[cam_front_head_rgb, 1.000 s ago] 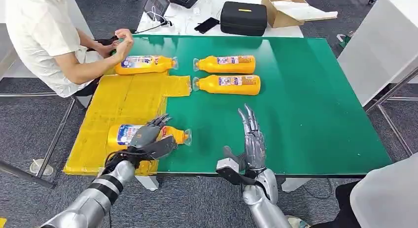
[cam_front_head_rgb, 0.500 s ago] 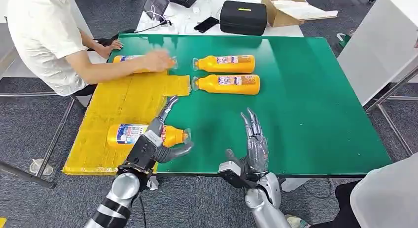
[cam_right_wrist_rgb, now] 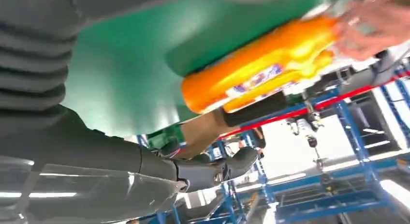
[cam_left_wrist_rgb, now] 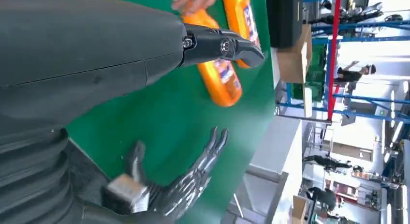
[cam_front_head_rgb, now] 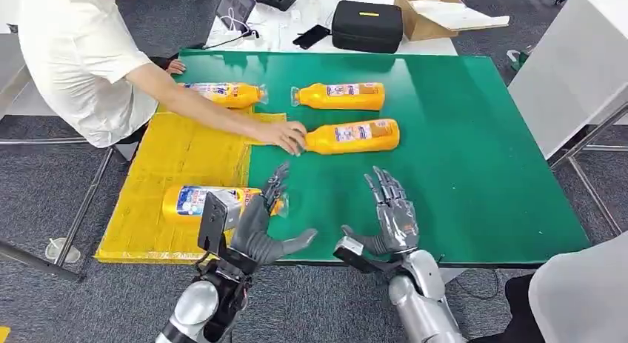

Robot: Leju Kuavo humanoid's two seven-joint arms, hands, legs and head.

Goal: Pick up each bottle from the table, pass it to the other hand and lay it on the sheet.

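**A:** Head view, nearest stuff first: left hand (cam_front_head_rgb: 259, 228) up over the table's near edge at about 7 o'clock, fingers spread wide, thumb stuck out sideways, nothing in it. Right hand (cam_front_head_rgb: 390, 217) just beside it at 6 o'clock, fingers apart and pointing away from the robot, also holding nothing. Both hanging over the green table (cam_front_head_rgb: 474, 172), not touching any bottle.

**B:** And the bottles?

**A:** Closest bottle (cam_front_head_rgb: 200, 201) lying on its side on the yellow sheet (cam_front_head_rgb: 185, 150), cap toward the green, partly hidden behind the left hand. Around 8 o'clock. Next out, near the middle: tilted bottle (cam_front_head_rgb: 352, 135) lying on the green, cap end under a person's hand (cam_front_head_rgb: 285, 135). Same one seen in the left wrist view (cam_left_wrist_rgb: 223, 76), and in the right wrist view (cam_right_wrist_rgb: 251, 74) with the person's fingers on its cap end.

**B:** Further back?

**A:** Far middle bottle (cam_front_head_rgb: 341, 95) at 12 o'clock, flat on the green, cap pointing left. Far left bottle (cam_front_head_rgb: 226, 93) at 11 o'clock, partly behind the person's arm, can't tell whether on the sheet or just off it. Person in white shirt (cam_front_head_rgb: 74, 54) seated at 10 o'clock. Past the table: black case (cam_front_head_rgb: 366, 26), cardboard box (cam_front_head_rgb: 437, 10), phone (cam_front_head_rgb: 311, 37).
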